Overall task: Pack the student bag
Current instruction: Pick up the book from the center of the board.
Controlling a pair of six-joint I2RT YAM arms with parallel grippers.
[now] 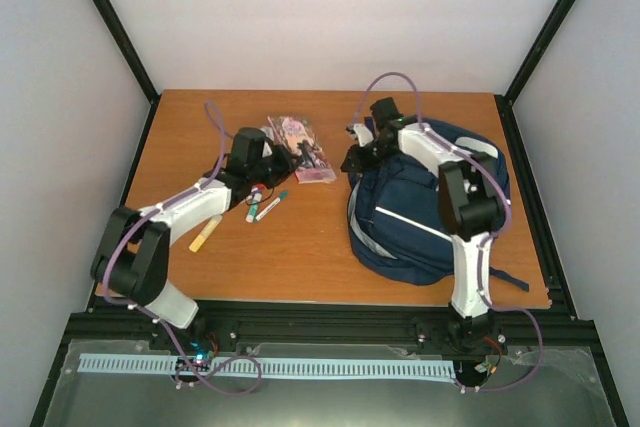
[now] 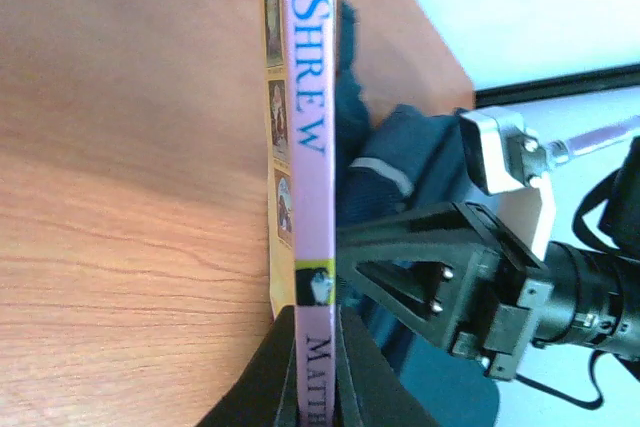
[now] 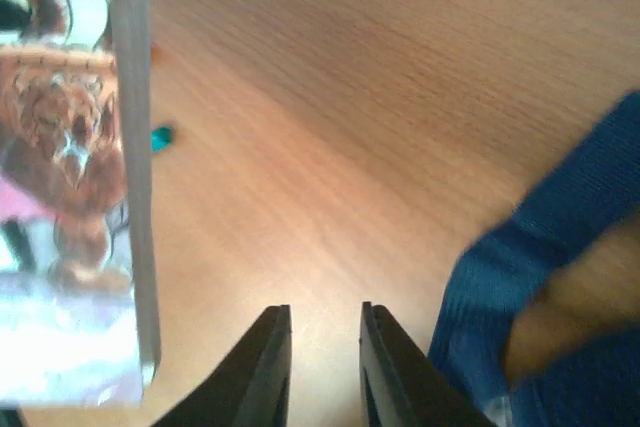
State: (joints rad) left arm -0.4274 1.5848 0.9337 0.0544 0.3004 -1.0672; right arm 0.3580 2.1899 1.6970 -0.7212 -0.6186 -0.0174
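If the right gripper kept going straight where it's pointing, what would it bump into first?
Most likely the bare wooden table. The right gripper aims between the book on one side and the student bag on the other, though depth is hard to judge.

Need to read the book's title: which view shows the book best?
Left wrist: the book shows spine-on, held in the left gripper, lettering legible. Top external shows it small; right wrist only a blurred strip of cover at frame left.

3 white walls enclosed the cell | wooden counter was orange-brown | black posts lined the corners
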